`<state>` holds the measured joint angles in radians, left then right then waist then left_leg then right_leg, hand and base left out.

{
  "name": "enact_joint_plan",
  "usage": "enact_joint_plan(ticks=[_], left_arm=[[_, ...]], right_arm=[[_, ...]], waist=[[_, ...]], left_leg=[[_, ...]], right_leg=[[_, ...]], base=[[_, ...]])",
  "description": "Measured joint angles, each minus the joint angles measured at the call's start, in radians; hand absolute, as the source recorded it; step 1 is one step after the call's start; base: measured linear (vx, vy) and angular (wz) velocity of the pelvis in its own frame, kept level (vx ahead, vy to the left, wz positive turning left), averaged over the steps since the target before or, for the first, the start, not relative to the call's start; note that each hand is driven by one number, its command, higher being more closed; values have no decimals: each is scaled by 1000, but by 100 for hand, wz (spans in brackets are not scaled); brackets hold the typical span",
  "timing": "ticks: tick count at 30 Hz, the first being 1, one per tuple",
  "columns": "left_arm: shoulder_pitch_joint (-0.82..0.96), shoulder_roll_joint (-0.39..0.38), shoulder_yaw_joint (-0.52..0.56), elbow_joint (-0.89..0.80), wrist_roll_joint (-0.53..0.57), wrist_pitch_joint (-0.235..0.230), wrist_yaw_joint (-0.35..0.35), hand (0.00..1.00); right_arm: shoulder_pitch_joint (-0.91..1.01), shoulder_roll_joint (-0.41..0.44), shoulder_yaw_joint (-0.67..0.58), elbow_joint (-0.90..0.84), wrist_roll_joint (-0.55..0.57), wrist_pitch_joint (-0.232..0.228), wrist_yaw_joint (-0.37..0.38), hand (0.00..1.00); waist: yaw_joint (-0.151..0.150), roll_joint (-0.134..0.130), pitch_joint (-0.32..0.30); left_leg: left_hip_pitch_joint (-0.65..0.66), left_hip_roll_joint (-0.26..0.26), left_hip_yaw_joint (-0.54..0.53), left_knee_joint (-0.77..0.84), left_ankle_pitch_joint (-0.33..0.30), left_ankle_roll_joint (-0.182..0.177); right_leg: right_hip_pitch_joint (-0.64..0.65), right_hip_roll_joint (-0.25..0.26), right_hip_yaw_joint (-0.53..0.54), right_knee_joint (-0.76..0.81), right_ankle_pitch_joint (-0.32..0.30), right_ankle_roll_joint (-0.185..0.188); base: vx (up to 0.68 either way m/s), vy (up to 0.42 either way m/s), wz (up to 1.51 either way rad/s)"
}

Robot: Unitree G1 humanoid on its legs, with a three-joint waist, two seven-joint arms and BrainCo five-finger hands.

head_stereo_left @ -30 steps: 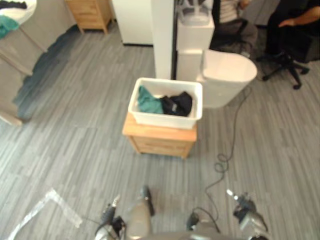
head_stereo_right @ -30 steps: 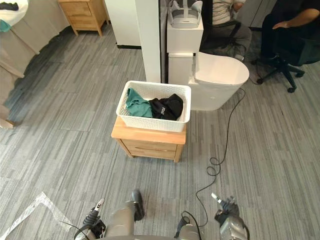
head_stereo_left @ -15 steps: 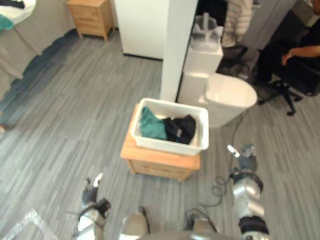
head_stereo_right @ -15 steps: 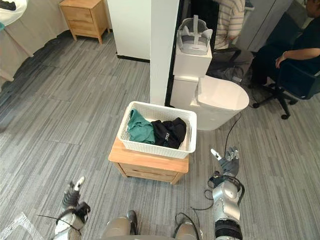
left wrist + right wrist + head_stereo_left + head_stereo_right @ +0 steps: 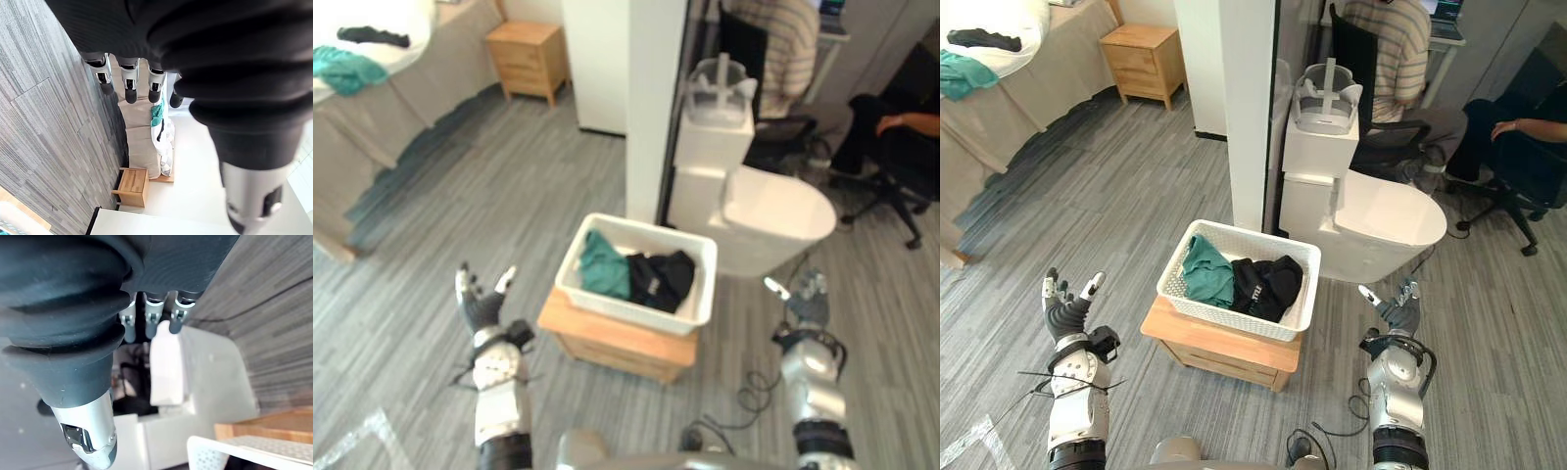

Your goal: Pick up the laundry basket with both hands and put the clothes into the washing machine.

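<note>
Fingers spread, your left hand [image 5: 1063,317] and right hand [image 5: 1399,315] flank the laundry basket [image 5: 1226,324] lying lengthwise between them; toilet [image 5: 1386,223] beyond.

laundry basket [image 5: 1222,324] of clothes [image 5: 1246,280] on wooden stand [image 5: 1219,350]; left hand [image 5: 1064,316], right hand [image 5: 1398,316] flanking, seemingly uncurled.

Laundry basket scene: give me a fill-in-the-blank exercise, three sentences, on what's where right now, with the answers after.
1. The white laundry basket sits on a small cabinet made of ____.
2. Beside the teal garment in the basket lies a second garment, coloured ____.
3. The left hand and the right hand, one on each side of the basket and clear of it, both have their fingers ____.

Missing words: wood; black; open.
</note>
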<state>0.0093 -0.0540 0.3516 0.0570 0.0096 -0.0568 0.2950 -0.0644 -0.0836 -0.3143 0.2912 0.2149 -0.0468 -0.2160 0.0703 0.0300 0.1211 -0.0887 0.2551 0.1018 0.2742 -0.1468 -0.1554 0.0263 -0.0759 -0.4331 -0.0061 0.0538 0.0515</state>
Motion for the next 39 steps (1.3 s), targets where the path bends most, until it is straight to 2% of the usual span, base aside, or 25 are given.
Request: enact_joint_plan(ticks=[1,2,5,7,9,12,17,22,25,28,32,33,39], left_arm=[[-18,10,0,-1,17,21,-10,0],[-25,17,-1,-1,31,33,-11,0],[-120,56,-1,0,75,95,-11,0],[-253,96,-1,26,91,118,-11,0],[-468,183,-30,105,101,150,-5,0],[-685,247,-48,203,100,178,8,0],[-925,349,-88,451,58,195,33,0],[-1139,450,-167,713,-16,205,25,0],[-1274,495,-219,803,-51,203,-21,0],[-1363,525,-276,847,-75,201,-75,0],[-1434,539,-344,889,-76,201,-130,0],[-1456,540,-369,896,-73,201,-146,0],[-1491,577,-479,907,45,201,-210,0]], right_arm=[[-6,2,2,1,-4,26,4,0],[-14,4,3,1,-4,35,5,0],[-91,-4,1,1,-4,69,4,0],[-179,-7,1,11,-4,85,3,0],[-328,-41,19,64,-11,107,1,0],[-464,-90,18,100,-12,137,-9,0],[-604,-212,14,281,33,142,-37,0],[-718,-269,18,397,197,139,-4,0],[-783,-283,18,450,315,138,37,0],[-835,-290,20,466,382,140,76,0],[-895,-322,54,499,408,143,128,0],[-910,-327,61,518,413,143,134,0],[-942,-348,133,523,447,142,164,0]], waist=[[2,-10,13],[2,-11,18],[2,-11,86],[4,-18,150],[4,-32,232],[1,-38,319],[-3,-42,322],[-5,-45,329],[-4,-59,353],[-1,-68,370],[0,-70,372],[0,-80,377],[5,-92,383]], left_leg=[[0,-13,-5,-22,19,0],[-6,-17,-5,-30,26,2],[-64,-30,0,-32,46,10],[-120,-37,13,-32,70,17],[-198,-52,30,-36,107,24],[-242,-65,41,-19,128,37],[-343,-65,27,22,129,39],[-412,-60,11,47,131,41],[-444,-48,5,57,132,42],[-471,-43,-6,58,134,43],[-514,-36,-13,83,135,42],[-518,-33,-9,86,135,42],[-548,-21,-1,93,135,42]], right_leg=[[-8,-6,-3,1,3,1],[-17,-13,-4,1,8,0],[-81,-29,1,3,31,-7],[-147,-38,14,10,51,-9],[-241,-49,34,12,98,-18],[-288,-61,53,10,135,-23],[-369,-64,48,23,146,-23],[-425,-63,39,40,146,-23],[-446,-65,27,45,146,-23],[-462,-63,12,45,146,-23],[-482,-62,-8,45,146,-23],[-483,-61,-9,46,146,-23],[-507,-57,-24,56,146,-23]], base=[[-52,16,19],[-87,42,4],[-187,55,-7],[-221,36,-19],[-250,34,-21],[-158,44,-14],[-24,20,2],[1,3,3],[-5,5,8],[18,7,9],[62,16,8],[44,17,5],[35,10,2]])
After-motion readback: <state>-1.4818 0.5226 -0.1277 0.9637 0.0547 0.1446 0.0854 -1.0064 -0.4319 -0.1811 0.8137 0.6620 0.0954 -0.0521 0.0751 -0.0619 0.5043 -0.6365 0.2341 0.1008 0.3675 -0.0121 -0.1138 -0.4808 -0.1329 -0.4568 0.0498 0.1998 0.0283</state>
